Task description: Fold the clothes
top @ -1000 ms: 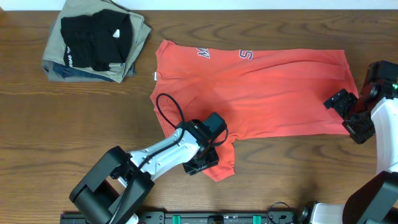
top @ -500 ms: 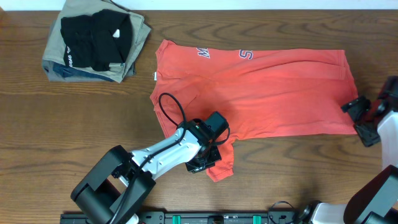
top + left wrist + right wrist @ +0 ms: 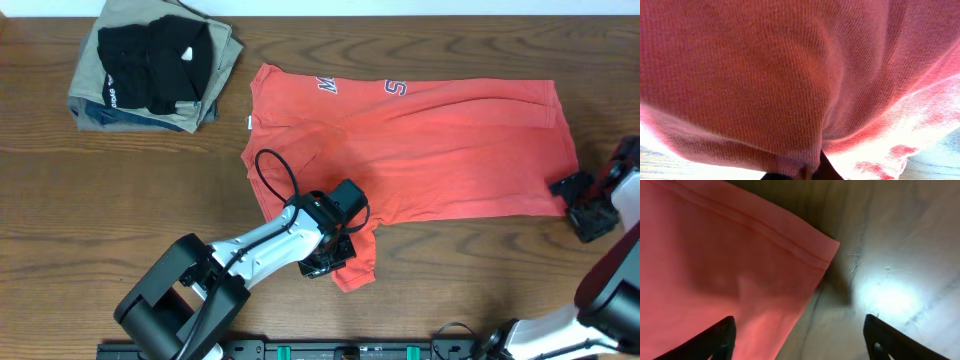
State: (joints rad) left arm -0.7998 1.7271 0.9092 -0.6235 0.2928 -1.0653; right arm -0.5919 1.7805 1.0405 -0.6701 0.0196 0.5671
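1. The right tool stands wide open and holds nothing. Its fingertips frame the stitched hem corner of the T-shirt, which lies just ahead of them on the bench.
2. From overhead, that right tool sits just beside the shirt's near right corner.
3. The left tool rests on the near left sleeve. Its wrist view is filled with red knit and shows only a dark tip at the bottom edge. It may be pinching the cloth, but I cannot tell.
4. The T-shirt lies spread across the middle of the bench, with white lettering along its far edge.
5. It looks like light, limp cotton that will sag and crease rather than keep its shape. It is neither slippery nor fragile.
6. The best holds are probably the thicker stitched hem corners and the sleeve edge, pinched low against the bench.
7. A folded black garment sits on a khaki garment at the far left, well apart.
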